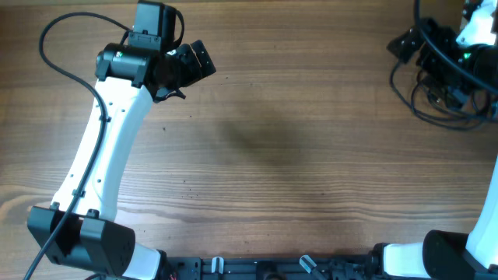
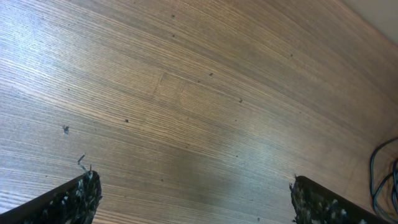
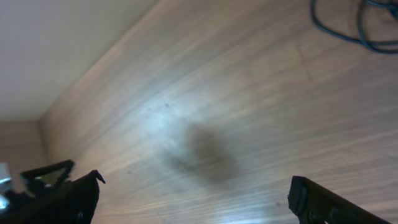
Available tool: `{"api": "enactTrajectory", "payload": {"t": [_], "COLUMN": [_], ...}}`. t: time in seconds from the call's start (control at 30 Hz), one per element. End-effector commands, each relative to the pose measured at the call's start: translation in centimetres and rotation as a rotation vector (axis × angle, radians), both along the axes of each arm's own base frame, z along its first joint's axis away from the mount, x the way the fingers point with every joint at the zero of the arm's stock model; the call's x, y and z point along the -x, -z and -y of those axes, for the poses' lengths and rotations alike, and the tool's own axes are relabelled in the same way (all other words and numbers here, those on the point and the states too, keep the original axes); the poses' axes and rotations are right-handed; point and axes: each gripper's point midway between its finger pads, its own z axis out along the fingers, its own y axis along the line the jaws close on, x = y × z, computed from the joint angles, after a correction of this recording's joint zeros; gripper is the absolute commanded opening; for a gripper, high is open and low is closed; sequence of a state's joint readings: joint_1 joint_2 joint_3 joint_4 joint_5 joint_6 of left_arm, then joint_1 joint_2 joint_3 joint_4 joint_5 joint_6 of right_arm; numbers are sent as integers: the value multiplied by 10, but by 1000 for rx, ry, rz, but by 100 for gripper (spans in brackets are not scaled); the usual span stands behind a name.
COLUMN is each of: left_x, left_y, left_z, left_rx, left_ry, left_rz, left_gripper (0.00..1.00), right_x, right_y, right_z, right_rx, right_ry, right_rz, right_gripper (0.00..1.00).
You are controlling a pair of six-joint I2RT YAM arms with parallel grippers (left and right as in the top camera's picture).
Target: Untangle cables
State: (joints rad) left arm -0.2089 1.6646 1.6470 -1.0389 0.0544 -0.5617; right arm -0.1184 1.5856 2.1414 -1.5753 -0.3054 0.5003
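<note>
The cables lie as a loose bundle of thin black loops at the far right of the table, under my right arm. My right gripper hovers at the bundle's left edge. In the right wrist view it is open with only bare wood between its fingers, and a cable loop shows at the top right. My left gripper is at the far left, well away from the cables. In the left wrist view it is wide open and empty, with a bit of cable at the right edge.
The wooden table fills the overhead view. The left arm's own thick black wire arcs along its white link. Both arm bases and a black rail sit at the front edge. A pale wall borders the table's far side.
</note>
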Motion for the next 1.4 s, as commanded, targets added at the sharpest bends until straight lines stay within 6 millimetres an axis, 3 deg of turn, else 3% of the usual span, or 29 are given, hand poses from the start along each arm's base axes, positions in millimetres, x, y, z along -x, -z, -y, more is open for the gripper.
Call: {"api": "enactTrajectory", "payload": {"t": [0.0, 0.13, 0.4, 0.5, 0.87, 1.17, 1.37], "left_x": [-2, -2, -2, -2, -2, -2, -2], "left_y": [0, 0, 0, 0, 0, 0, 0], "left_z": [2, 2, 2, 2, 2, 2, 2], "left_rx": [1, 1, 1, 1, 1, 1, 1], "left_ry": [12, 12, 12, 12, 12, 12, 12], "left_rz": [3, 3, 3, 3, 3, 3, 3], "left_gripper": [100, 100, 100, 100, 100, 100, 100], "right_x": [4, 2, 0, 5, 44, 75, 85], "right_y": [1, 1, -36, -38, 12, 89, 120], "right_z": [6, 6, 7, 6, -4, -7, -8], "right_rx": [101, 169, 265, 296, 373, 437, 458], "right_ry": [-74, -179, -223, -226, -199, -152, -135], "right_rz": [15, 45, 270, 360, 728, 1033, 1142], "right_gripper": [100, 100, 100, 100, 100, 100, 100]}}
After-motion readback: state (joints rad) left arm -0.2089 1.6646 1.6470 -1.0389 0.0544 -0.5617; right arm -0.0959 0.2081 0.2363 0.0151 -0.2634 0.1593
